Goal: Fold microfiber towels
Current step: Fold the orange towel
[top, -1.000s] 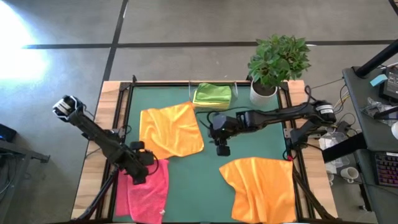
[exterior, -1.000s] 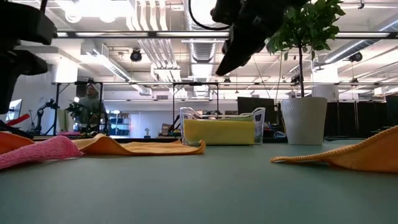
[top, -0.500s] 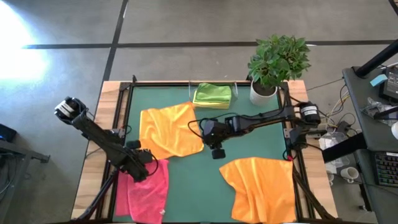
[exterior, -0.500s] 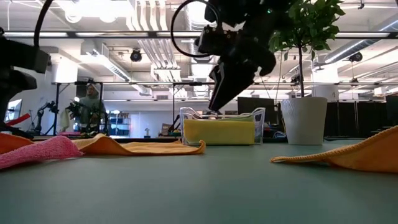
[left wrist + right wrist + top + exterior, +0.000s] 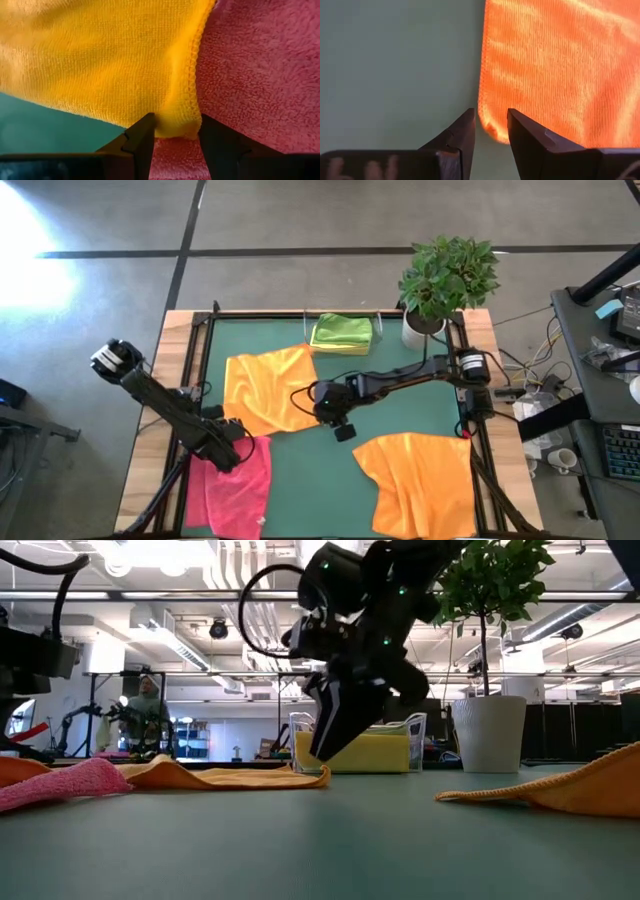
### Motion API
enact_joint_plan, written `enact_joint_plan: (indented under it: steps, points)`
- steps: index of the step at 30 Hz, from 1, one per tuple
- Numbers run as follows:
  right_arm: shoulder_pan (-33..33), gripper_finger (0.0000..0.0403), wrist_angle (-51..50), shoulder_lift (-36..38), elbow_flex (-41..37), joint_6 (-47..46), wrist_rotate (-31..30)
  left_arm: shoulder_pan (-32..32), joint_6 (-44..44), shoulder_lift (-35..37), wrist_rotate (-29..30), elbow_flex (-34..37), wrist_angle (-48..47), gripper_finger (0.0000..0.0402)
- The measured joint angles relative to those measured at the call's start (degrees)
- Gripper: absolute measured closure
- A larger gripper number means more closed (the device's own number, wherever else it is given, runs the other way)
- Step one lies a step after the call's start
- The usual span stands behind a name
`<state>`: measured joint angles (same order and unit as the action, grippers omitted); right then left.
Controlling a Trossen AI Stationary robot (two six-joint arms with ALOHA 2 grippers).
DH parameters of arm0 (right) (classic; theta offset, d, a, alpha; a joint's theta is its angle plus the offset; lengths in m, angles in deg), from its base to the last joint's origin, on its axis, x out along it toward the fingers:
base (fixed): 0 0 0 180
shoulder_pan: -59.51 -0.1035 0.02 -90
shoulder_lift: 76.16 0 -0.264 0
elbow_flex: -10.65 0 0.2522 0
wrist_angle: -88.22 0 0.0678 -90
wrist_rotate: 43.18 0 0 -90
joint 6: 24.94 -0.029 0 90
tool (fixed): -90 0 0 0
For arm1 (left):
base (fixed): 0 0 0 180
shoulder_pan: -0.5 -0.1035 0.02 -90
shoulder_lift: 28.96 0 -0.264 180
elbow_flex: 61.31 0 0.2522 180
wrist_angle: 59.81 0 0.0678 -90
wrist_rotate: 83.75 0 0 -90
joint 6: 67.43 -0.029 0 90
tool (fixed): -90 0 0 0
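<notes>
Towels in sight: five, namely two orange, one pink, one lime green, one yellow (no sixth one shows).
Orange towel [image 5: 275, 389]: spread flat on the green mat [image 5: 400, 415], left of centre; its near left corner overlaps the pink towel.
Second orange towel [image 5: 420, 482]: spread at the near right of the mat, its right edge rumpled upward in the low view.
Pink towel [image 5: 240, 484]: lies at the near left, partly over the mat's edge.
Lime green towel [image 5: 342, 333]: folded, sitting on the folded yellow one in a clear tray [image 5: 340, 315] at the far edge of the worktop [image 5: 160, 430].
Potted plants: one [image 5: 445, 280], in a white pot at the far right corner, just beside the tray.
Left hand [image 5: 175, 135]: low over the spot where the first orange towel meets the pink one; its two fingers stand apart on either side of the orange corner, and whether they pinch it I cannot tell.
Right hand [image 5: 491, 131]: reaching across the middle of the mat to the right edge of the first orange towel, tilted steeply down near the cloth; fingers narrowly apart, straddling that towel's lower right corner, not clamped.
People: one, standing far off in the room beyond the worktop [image 5: 146, 710].
</notes>
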<state>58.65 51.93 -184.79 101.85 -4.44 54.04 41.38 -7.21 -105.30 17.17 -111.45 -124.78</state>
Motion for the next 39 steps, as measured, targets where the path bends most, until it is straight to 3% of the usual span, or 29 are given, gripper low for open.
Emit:
enact_joint_plan:
  steps: [9,17,21,25,39]
  points:
    - [0.8,0.0301,-7.5,-4.4,4.3,1.8,0.5,0.0,0.9,-1.4,-0.1,-0.1,-0.4,0.0279]
    - [1.2,0.0321,-8.2,-6.6,5.9,-0.4,1.0,0.0,1.0,-1.1,-0.1,-0.1,-0.3,0.0360]
    - [1.8,0.0360,-8.3,-6.5,5.9,-2.4,1.1,0.0,0.9,-1.2,-0.1,-0.1,-0.3,0.0396]
    - [2.5,0.0391,-8.2,-6.5,5.9,-4.1,1.1,0.0,0.9,-1.1,-0.1,-0.1,-0.3,0.0396]
    - [1.8,0.0395,-14.5,0.5,5.8,-11.9,-0.3,0.0,0.5,0.4,-0.1,-2.6,-0.4,0.0401]
